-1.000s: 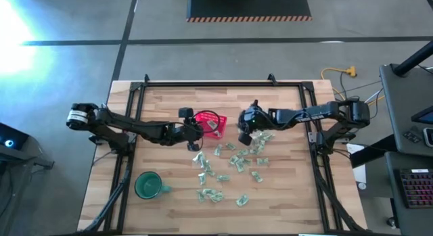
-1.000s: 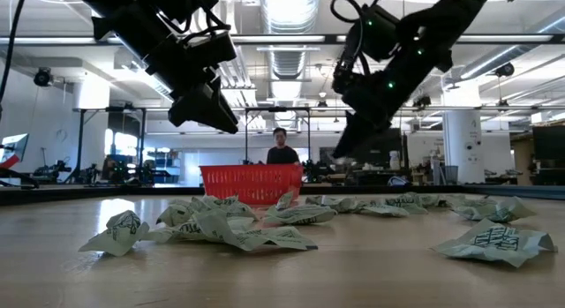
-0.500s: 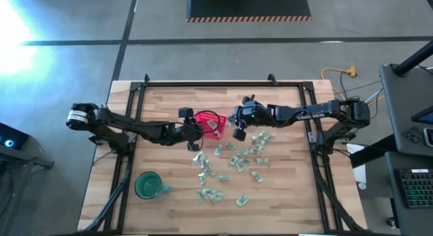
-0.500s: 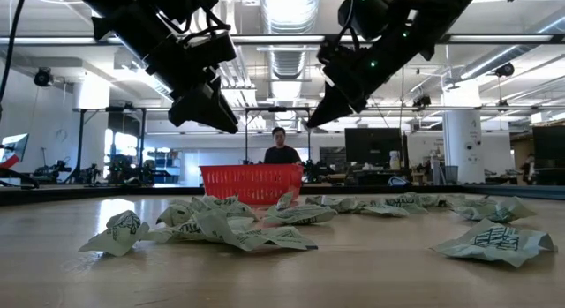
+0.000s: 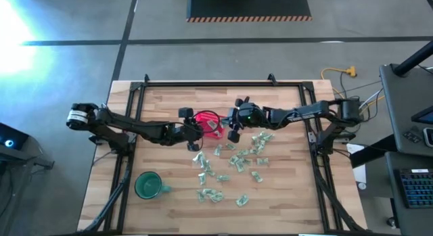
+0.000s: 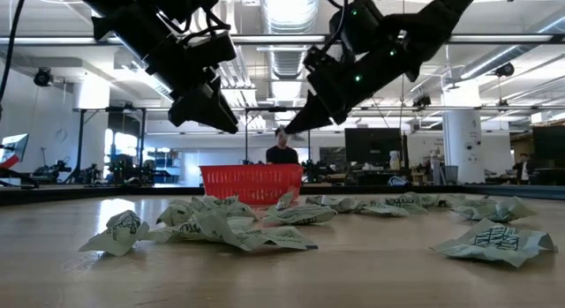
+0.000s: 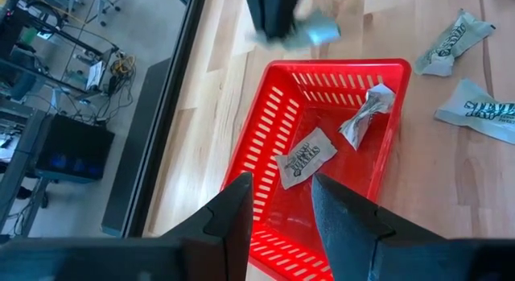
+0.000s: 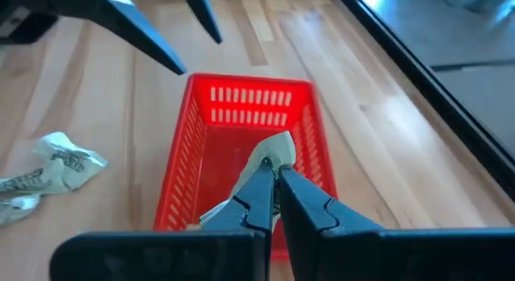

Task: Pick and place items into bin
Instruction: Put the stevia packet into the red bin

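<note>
The red mesh basket (image 5: 210,122) stands on the table's far middle and holds two wrapped pieces (image 7: 306,156). Several more pale green-and-white pieces (image 5: 238,161) lie scattered on the wood to its near right. My right gripper (image 8: 272,172) hovers over the basket's right rim (image 8: 241,96), shut on one piece. It shows in the high view as well (image 5: 234,131). My left gripper (image 7: 278,216) hangs open above the basket's left side, touching nothing (image 5: 196,130). My right gripper pinches one crinkled wrapped piece (image 8: 274,150) between its two fingertips, and part of the wrapper sticks out past them. The fingers come from the table's right, slanting down (image 6: 291,127). The piece is lifted clear, above the basket's opening.
A dark-green mug (image 5: 147,185) stands near the table's near-left corner. Black frame rails (image 5: 128,128) run along the table's left, right and far edges. Bare wood lies along the far edge and the near right. A person (image 6: 282,152) stands in the room beyond the basket.
My right gripper has moved toward the table's left, from above the scattered pieces to over the basket, rising a little and carrying the piece with it. The left arm and the basket have stayed still.
</note>
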